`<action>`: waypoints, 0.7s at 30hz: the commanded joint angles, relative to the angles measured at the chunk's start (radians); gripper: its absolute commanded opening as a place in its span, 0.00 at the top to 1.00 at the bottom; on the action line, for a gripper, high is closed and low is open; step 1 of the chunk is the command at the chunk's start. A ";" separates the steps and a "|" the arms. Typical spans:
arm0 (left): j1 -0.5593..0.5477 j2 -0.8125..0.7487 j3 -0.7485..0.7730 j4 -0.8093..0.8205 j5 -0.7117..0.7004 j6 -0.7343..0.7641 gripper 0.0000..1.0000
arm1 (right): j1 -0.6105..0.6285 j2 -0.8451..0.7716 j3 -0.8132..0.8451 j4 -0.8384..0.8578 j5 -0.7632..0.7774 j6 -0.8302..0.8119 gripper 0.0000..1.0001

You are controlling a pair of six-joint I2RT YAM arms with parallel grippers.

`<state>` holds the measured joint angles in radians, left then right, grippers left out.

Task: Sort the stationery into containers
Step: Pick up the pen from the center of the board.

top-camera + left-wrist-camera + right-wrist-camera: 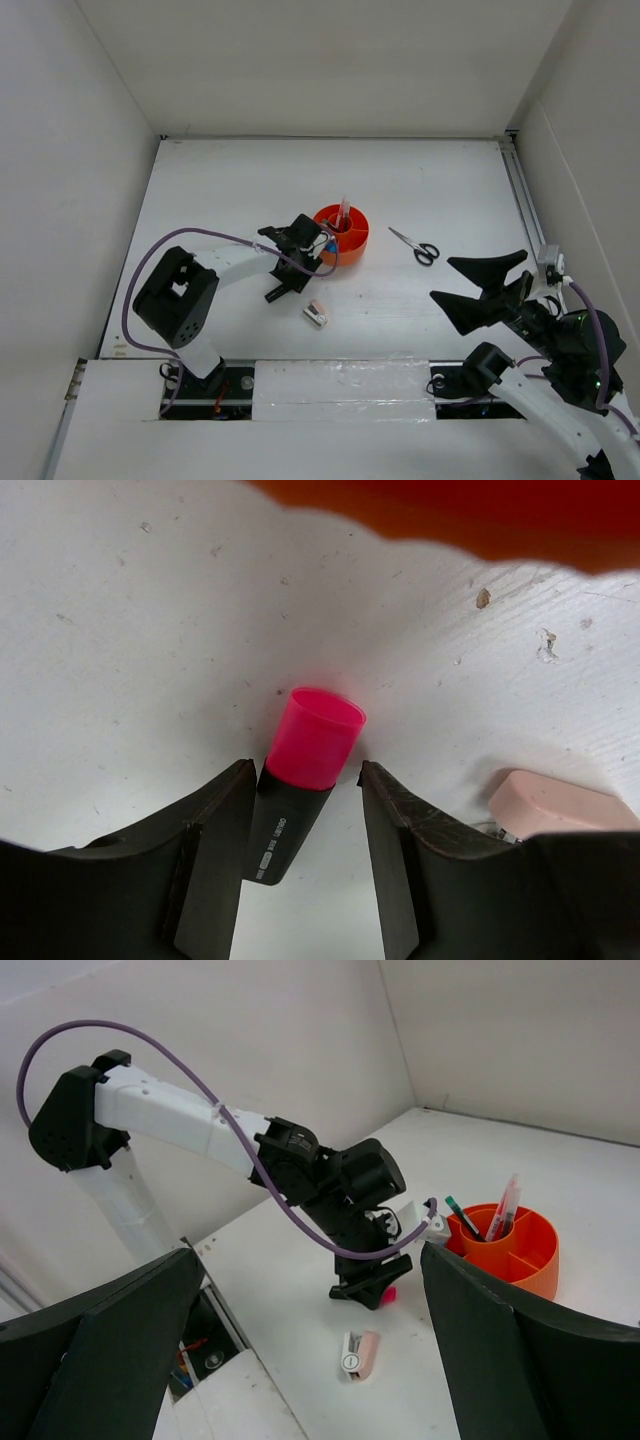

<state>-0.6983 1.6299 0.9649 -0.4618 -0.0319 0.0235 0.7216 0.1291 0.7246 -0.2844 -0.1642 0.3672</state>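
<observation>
1. Left hand (305, 825): lowered to the tabletop (230, 190) just near-left of the orange organiser (352, 243). Its two fingers (215, 830) stand partly closed on either side of a black marker (285, 825) with a pink cap (315, 738). In the left wrist view one finger lies against the barrel, while a thin gap shows on the other side. Whether the marker is firmly gripped cannot be told.

2. Black marker: lies flat on the tabletop between those fingers. The pink cap projects beyond the fingertips and points towards the organiser wall, close to it but apart from it.

3. Right hand (440, 280): raised over the near right part of the tabletop with its jaws spread wide. Nothing is between them. It is well apart from all stationery.

4. Organiser: stands upright near the middle of the tabletop. A pink pen (505, 1205) stands in the central cup. A thin dark pen (462, 1218) with a green tip leans in a compartment on the side facing the left arm. Which other compartments are filled cannot be told.

5. Scissors (416, 246): black-handled and lying flat on the tabletop to the right of the organiser, apart from it. The blades point away towards the back left.

6. Pink-white clip piece (316, 314): lies flat on the tabletop, near the left hand on the side nearer the arm bases. It touches neither the hand nor the marker.
</observation>
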 commanded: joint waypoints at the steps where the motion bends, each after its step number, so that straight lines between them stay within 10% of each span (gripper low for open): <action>1: 0.003 0.022 0.018 -0.035 -0.008 -0.010 0.57 | 0.009 -0.020 0.027 0.013 0.009 -0.013 0.01; 10: 0.003 0.013 0.018 -0.035 -0.008 -0.019 0.52 | 0.009 -0.020 0.036 0.013 0.018 -0.013 0.01; 21: 0.003 0.013 0.018 -0.035 -0.008 -0.019 0.81 | 0.009 -0.020 0.036 0.013 0.018 -0.013 0.01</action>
<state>-0.6983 1.6485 0.9665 -0.4690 -0.0349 0.0036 0.7216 0.1181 0.7265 -0.2855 -0.1558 0.3649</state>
